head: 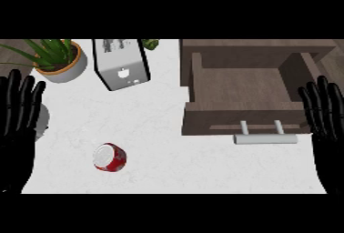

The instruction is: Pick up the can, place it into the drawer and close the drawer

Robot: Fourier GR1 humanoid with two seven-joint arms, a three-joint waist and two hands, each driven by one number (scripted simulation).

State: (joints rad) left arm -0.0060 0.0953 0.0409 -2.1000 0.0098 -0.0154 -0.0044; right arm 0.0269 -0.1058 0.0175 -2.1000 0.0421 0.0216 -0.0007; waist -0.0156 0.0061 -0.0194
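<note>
Can stands upright near the counter's front edge, left of centre, silver end showing, well apart from both hands. Drawer stands open at the back-right corner, its handle facing the front edge. Left robot hand at the left edge and right robot hand at the right edge: both released, fingers straight, pointing up.

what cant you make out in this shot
All in the head view:
- Grey round thing: mostly hidden behind the left hand; what it is cannot be told.
- Green item: cut off by the top edge and partly covered by the silver box.
- Can: label too small to read.
- Right hand: outer side cut off by the right edge.
</note>
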